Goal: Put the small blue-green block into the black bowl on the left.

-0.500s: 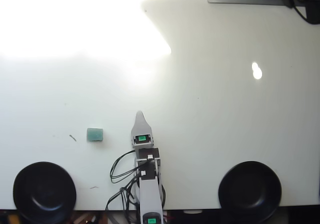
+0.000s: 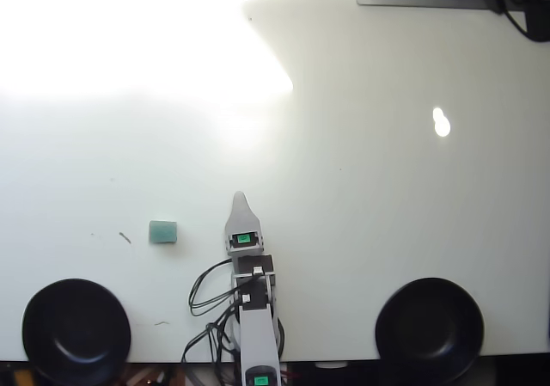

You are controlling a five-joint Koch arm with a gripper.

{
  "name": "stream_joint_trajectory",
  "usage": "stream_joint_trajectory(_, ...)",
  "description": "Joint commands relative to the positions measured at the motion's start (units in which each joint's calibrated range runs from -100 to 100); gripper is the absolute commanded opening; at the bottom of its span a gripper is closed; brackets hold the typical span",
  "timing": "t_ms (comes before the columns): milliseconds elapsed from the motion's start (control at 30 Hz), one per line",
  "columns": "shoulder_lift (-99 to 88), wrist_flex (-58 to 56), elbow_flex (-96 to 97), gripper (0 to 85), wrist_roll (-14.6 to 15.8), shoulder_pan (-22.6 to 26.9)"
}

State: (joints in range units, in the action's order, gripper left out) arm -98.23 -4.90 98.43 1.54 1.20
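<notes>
Grey arm (image 2: 256, 334): enters overhead view from bottom edge, extends straight up the picture. Black cables looped at its left side. Gripper (image 2: 240, 199): single pointed tip visible, jaws stacked; open or closed not discernible. Holds nothing visible.

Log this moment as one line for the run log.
claw: empty, state unclear, right of block | small blue-green block: on table, untouched | black bowl: lower left, empty | step: grasp not begun
</notes>
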Motion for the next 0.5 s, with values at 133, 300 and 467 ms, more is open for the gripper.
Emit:
stream_joint_trajectory(133,-0.38,0.15,1.57,49.3,0.0,0.05)
stream_joint_trajectory(300,-0.38,0.31,1.57,49.3,0.0,0.63)
stream_joint_trajectory(467,-0.38,0.23,1.57,49.3,-0.05,1.12)
